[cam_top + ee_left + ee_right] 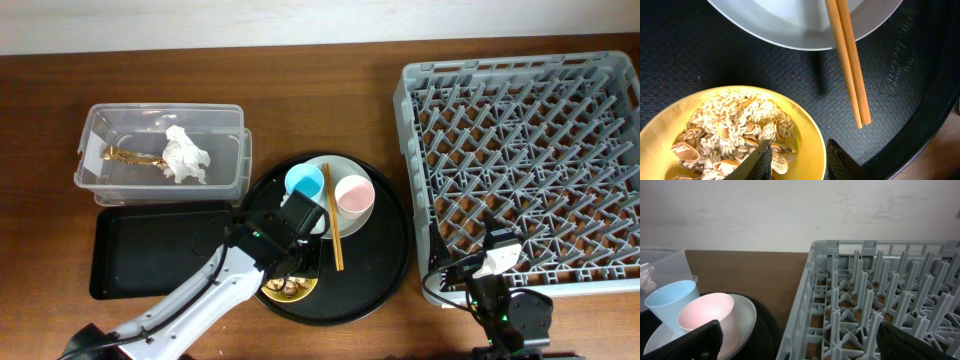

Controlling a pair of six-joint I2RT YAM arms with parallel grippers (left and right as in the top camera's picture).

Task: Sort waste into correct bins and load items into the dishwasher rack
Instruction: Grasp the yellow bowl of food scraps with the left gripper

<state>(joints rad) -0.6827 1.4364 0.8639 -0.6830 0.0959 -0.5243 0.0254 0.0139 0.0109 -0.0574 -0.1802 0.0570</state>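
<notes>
The yellow bowl (290, 290) sits at the front of the round black tray and holds beige food scraps (730, 125). My left gripper (800, 162) is open and straddles the bowl's right rim (812, 130), one finger inside and one outside; it also shows in the overhead view (291, 270). The brown chopsticks (332, 225) lie across the pale plate (345, 163). On the plate stand the light-blue cup (304, 181) and the white cup with a pink inside (353, 194). My right gripper (800, 345) is open and empty at the front left corner of the grey rack (520, 160).
The clear tub (110, 175) at the back left holds the white tissue (185, 155) and the gold wrapper (130, 155). The flat black tray (150, 245) lies in front of it. The round black tray (385, 260) sits mid-table beside the rack.
</notes>
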